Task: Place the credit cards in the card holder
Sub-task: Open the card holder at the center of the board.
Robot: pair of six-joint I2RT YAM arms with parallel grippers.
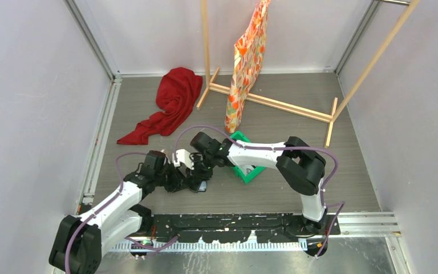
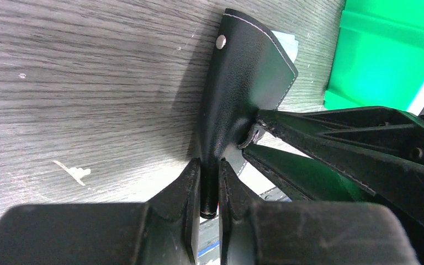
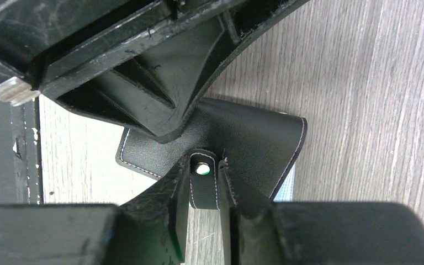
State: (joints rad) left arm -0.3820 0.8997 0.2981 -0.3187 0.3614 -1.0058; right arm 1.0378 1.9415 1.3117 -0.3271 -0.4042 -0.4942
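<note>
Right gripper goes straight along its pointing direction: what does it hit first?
The card holder: its snap tab sits between the jaws, black cover directly ahead. The left gripper looks just beyond it.

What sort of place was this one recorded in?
Probably a lab test cell: white walls and aluminium rails enclose a wood-grain table, the left arm and right arm are bolted at its near edge, and props like a wooden rack and red cloth lie about.

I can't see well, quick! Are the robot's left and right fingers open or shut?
Left fingers: closed on the card holder.
Right fingers: closed on its snap tab.
</note>
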